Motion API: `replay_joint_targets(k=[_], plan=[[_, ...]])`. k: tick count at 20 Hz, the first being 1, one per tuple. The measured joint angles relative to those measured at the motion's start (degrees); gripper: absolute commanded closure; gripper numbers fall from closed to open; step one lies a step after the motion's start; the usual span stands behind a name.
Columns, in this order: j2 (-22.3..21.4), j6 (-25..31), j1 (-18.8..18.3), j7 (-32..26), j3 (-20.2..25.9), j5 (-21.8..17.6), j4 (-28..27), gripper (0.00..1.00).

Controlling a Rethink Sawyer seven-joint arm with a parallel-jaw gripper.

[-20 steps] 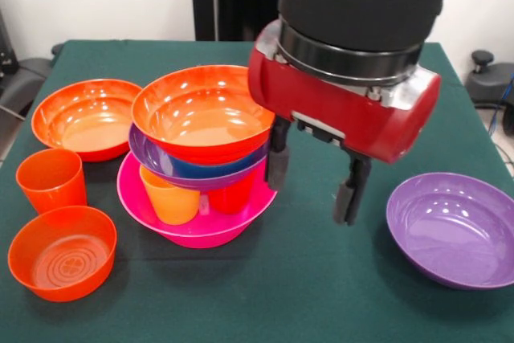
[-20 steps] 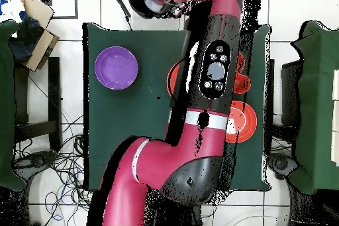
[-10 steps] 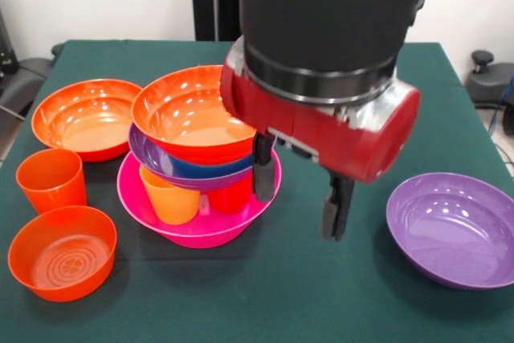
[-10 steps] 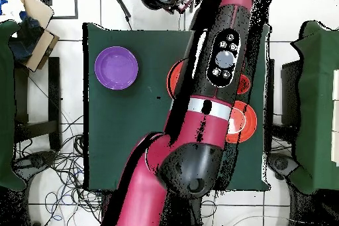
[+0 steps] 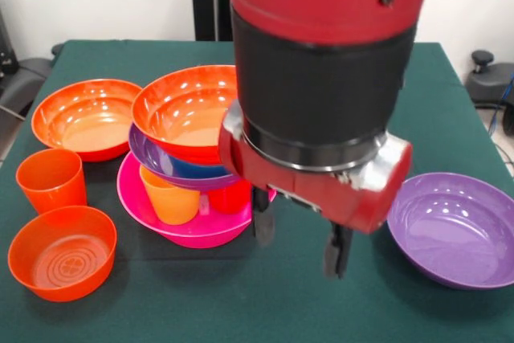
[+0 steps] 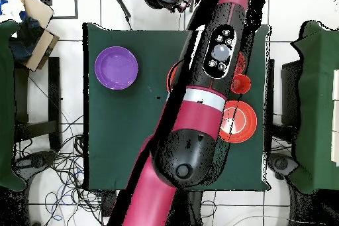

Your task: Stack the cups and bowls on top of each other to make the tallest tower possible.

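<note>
Green cloth: covers the desk (image 5: 241,303) on which every bowl and cup rests.
Tower (image 5: 197,158): stands left of centre in the front view, with the big pink bowl (image 5: 161,218) as its base.
Inside the pink bowl: an orange cup (image 5: 170,197) and a red cup (image 5: 230,196) stand upright side by side, the red one partly hidden by the arm.
Upper layers: a purple bowl (image 5: 152,160) rests on the 2 cups, a blue bowl (image 5: 197,170) sits in it, and a wide orange bowl (image 5: 183,110) lies on top, tilted slightly.
Loose pieces, left: a second wide orange bowl (image 5: 84,118) sits behind, a cup (image 5: 50,178) that looks orange-red stands upright in front of it, and a small orange bowl (image 5: 62,251) is nearest the camera.
Loose piece, right: the other purple bowl (image 5: 454,226) lies alone, well apart from the tower.
Gripper (image 5: 297,234): hangs high over the cloth, just to the right of the pink bowl's rim, between the tower and the lone purple bowl.
Fingers (image 5: 263,218): 2 dark fingers point down, spread apart with nothing between them.
Overhead view: the arm (image 6: 198,104) crosses the desk and covers most of the tower; the lone purple bowl (image 6: 116,68) lies clear on the other side.
</note>
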Motion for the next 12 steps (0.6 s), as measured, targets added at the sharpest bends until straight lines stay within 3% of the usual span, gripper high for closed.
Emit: replay_joint_targets(k=[3,6,12], plan=[[0.6,-0.4,-0.2,-1.6,-4.1,4.0,0.0,0.0],[1.0,-0.8,-0.1,-1.6,-5.9,5.2,0.0,0.0],[1.5,-1.8,1.3,-1.6,-4.4,2.1,0.0,0.0]])
